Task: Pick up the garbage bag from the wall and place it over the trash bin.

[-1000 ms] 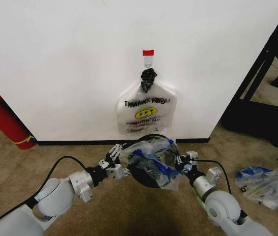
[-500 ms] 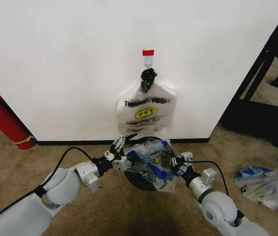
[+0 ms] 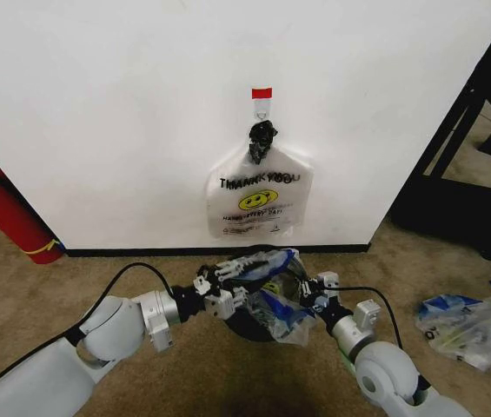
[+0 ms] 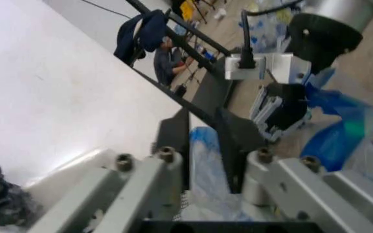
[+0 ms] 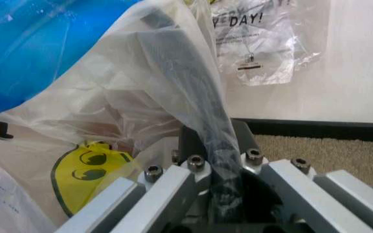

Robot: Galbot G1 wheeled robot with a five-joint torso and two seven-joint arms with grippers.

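Hanging bag (image 3: 258, 198) behind trash bin (image 3: 247, 320)

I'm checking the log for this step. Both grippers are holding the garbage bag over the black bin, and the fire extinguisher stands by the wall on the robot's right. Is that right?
One detail is off: the head view shows the fire extinguisher on the robot's left, not its right. The rest holds: the left gripper and right gripper hold the garbage bag over the black bin.
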